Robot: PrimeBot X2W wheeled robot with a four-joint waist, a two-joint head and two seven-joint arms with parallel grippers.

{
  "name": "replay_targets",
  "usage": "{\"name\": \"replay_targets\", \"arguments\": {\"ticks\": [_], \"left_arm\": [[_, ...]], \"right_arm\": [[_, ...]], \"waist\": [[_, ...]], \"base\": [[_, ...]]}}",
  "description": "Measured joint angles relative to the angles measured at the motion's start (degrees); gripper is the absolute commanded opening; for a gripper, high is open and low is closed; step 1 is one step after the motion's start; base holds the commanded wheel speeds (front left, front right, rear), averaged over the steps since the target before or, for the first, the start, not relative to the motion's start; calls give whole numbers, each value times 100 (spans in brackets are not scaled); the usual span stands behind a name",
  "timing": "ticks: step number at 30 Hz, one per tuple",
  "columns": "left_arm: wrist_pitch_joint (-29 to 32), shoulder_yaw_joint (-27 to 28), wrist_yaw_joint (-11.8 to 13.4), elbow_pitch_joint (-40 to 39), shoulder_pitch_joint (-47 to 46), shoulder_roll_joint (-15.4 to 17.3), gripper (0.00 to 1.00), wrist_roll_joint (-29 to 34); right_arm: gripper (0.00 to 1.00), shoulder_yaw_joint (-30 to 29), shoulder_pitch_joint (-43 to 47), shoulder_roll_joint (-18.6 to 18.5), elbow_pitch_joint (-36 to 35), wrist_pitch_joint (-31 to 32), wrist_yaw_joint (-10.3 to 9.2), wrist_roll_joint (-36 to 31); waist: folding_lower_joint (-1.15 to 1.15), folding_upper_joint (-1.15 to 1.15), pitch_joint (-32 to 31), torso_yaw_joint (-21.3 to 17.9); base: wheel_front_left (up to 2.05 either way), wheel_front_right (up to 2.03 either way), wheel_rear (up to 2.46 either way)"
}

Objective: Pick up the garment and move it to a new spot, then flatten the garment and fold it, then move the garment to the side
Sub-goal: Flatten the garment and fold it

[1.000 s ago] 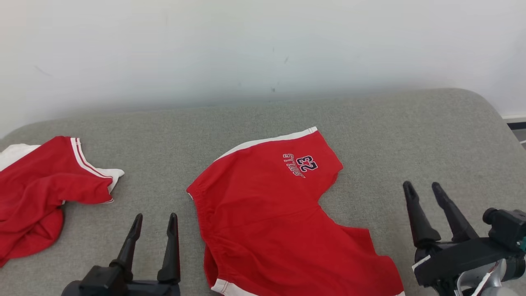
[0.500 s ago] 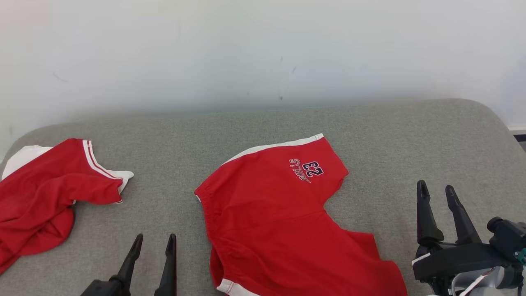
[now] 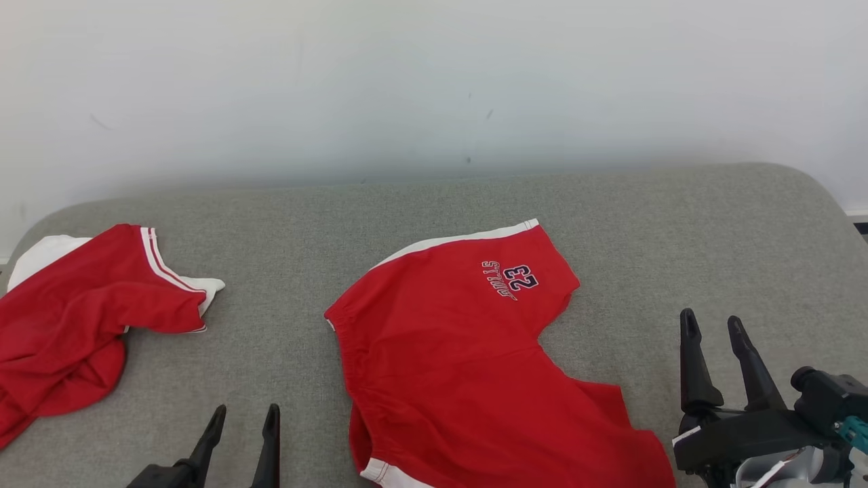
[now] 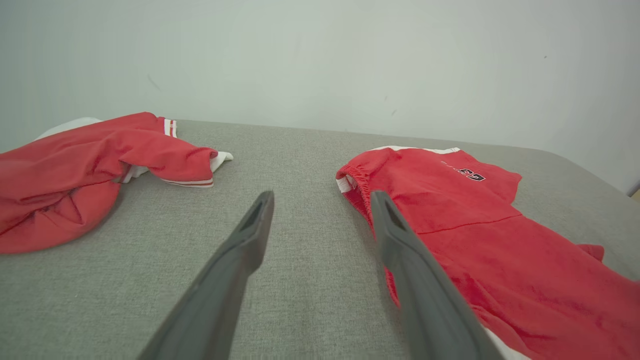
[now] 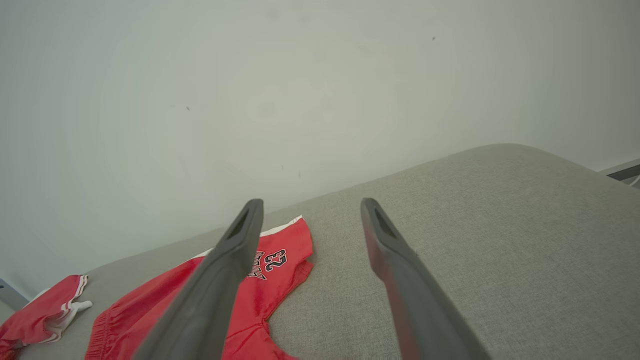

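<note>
The red shorts (image 3: 447, 352) lie spread flat mid-counter (image 3: 644, 224), waistband leftward. The left end effector (image 3: 245, 412) hovers near-left of them, the right end effector (image 3: 712, 320) to their right; both gape, empty. A second red garment (image 3: 74, 318) lies crumpled far left.

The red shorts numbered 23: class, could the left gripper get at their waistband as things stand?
Probably yes: the left gripper is open and beside the shorts, with only bare grey cushion between them.
</note>
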Motion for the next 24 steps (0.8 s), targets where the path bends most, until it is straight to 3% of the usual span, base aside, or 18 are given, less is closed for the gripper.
{"name": "replay_targets", "arguments": {"ticks": [5, 12, 24], "left_arm": [[250, -127, -134, -5, 71, -23, 100, -197], [1063, -419, -488, 147, 83, -21, 100, -488], [2141, -754, -792, 286, -292, -36, 100, -712]], "right_arm": [[100, 62, -2, -11, 65, -35, 48, -54], [100, 129, -125, -25, 227, -49, 98, -91], [100, 223, -229, -27, 420, -94, 209, -93]], "waist": [[0, 0, 39, 10], [0, 0, 102, -4], [0, 1, 146, -166]], "base": [[0, 0, 0], [0, 0, 0], [0, 0, 0]]}}
